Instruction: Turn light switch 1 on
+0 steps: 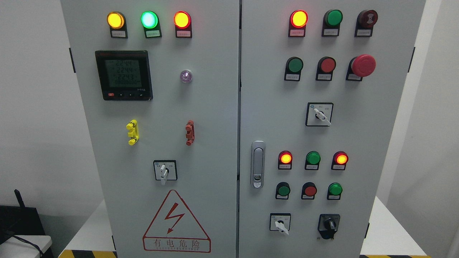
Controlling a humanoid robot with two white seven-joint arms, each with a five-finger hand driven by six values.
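A grey electrical cabinet with two doors fills the head view. The left door (pixel 200 107) carries a rotary switch (pixel 165 170) with a white knob pointing down. On the right door (pixel 272 107) are three more rotary switches: a white-knobbed one in the middle (pixel 319 114), another at the bottom (pixel 280 222), and a black one (pixel 329 225) beside it. Labels are too small to read, so I cannot tell which is switch 1. Neither robot hand nor arm is in view.
Lit yellow, green and red lamps (pixel 149 19) top the left door above a digital meter (pixel 123 75). The right door has pushbuttons, lit red lamps (pixel 299 18), a red emergency stop (pixel 363 65) and a door handle (pixel 257 164). A dark device (pixel 19 220) sits lower left.
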